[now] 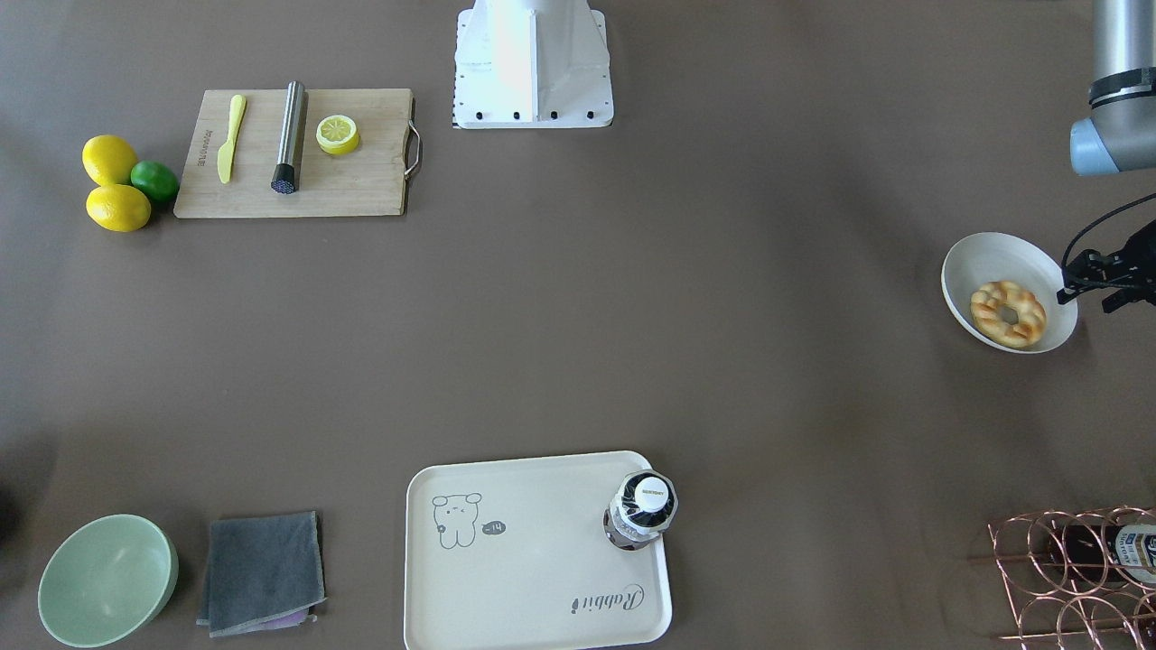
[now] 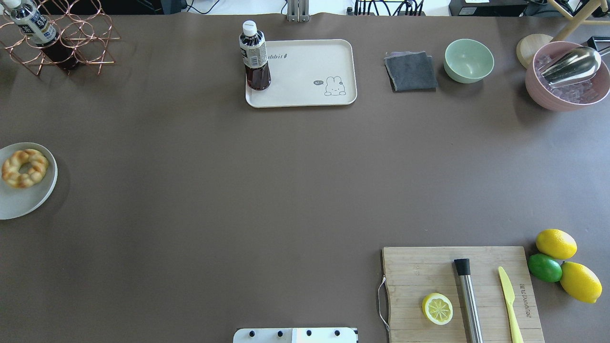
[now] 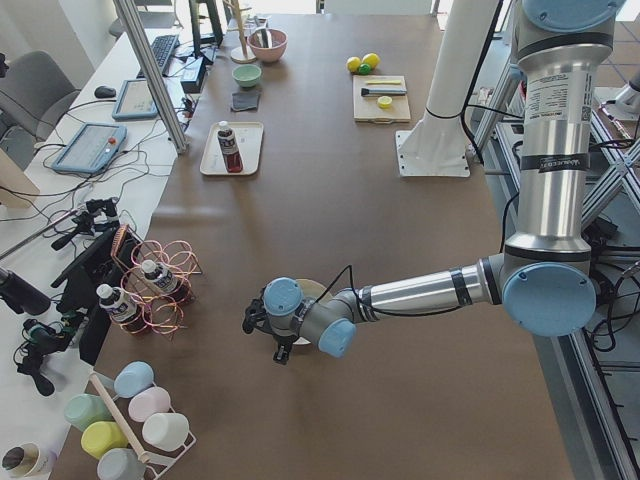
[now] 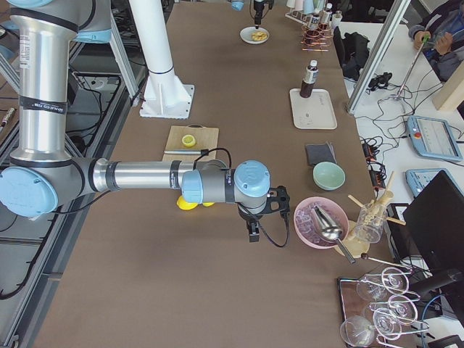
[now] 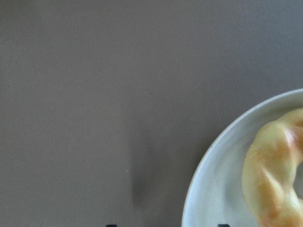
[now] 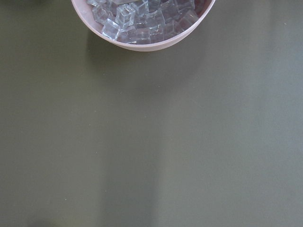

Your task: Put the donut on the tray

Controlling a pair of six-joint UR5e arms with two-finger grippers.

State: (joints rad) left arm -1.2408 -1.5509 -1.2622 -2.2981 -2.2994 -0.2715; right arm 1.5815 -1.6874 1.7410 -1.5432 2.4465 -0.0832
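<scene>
Bench [image 2: 228, 190] notes, our side outward. Nearest us: wooden cutting board [image 2: 429, 267] with yellow lemon half [image 2: 437, 308]. Midway, at left edge: golden-brown twisted ring donut [image 2: 25, 167] lying in round white bowl [image 2: 21, 202]. Left pincer [image 1: 1088, 284] hovers just beside bowl rim; we read jaws as spread, nothing held. Far side: cream rectangular rabbit-print tray [image 2: 305, 71], well apart from donut, dark-drink plastic bottle [image 2: 255, 57] upright on its corner. Right pincer [image 4: 253, 230] near pink bowl of ice cubes [image 4: 319, 221]; its opening we cannot tell.
</scene>
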